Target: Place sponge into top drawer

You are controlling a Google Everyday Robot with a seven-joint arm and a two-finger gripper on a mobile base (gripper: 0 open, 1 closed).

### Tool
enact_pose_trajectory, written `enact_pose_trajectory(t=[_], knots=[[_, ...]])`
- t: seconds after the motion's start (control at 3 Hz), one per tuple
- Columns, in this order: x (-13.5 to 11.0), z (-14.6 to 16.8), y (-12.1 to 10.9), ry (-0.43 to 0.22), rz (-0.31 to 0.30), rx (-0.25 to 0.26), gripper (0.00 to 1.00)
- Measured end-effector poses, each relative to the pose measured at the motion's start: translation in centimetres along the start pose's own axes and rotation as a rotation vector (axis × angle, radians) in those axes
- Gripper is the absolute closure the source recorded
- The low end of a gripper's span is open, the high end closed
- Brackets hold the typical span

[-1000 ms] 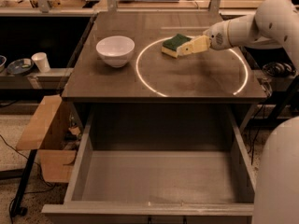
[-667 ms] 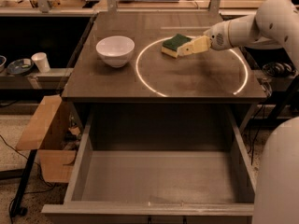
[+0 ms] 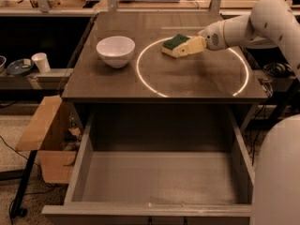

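Observation:
The sponge (image 3: 172,44), yellow foam with a dark green top, is at the back of the tabletop, on the upper left arc of a bright ring of light. My gripper (image 3: 191,46) reaches in from the right on the white arm, and its cream fingers (image 3: 195,44) are open at the sponge's right end. The sponge sits at or just above the table surface. The top drawer (image 3: 159,177) is pulled fully open below the table's front edge; it is wide, shallow and grey, with nothing inside.
A white bowl (image 3: 115,50) stands on the table's left side. A cardboard box (image 3: 44,125) leans beside the table at the left. A paper cup (image 3: 41,62) and a small dish (image 3: 19,66) sit on a low shelf at far left. My white body (image 3: 279,172) fills the lower right.

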State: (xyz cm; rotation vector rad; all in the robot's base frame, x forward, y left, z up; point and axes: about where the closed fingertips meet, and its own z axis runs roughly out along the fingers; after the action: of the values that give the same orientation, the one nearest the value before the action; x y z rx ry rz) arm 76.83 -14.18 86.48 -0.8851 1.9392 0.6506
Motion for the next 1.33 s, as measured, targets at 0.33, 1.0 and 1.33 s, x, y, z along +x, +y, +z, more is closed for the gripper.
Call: enact_pose_trajectory(t=[0.33, 1.0, 1.33], knots=[[-0.2, 0.8, 0.2, 0.025, -0.022, 0.008, 0.0], [-1.1, 2.0, -0.1, 0.081, -0.087, 0.161, 0.0], [-1.0, 2.4, -0.2, 0.085, -0.086, 0.164, 0.0]])
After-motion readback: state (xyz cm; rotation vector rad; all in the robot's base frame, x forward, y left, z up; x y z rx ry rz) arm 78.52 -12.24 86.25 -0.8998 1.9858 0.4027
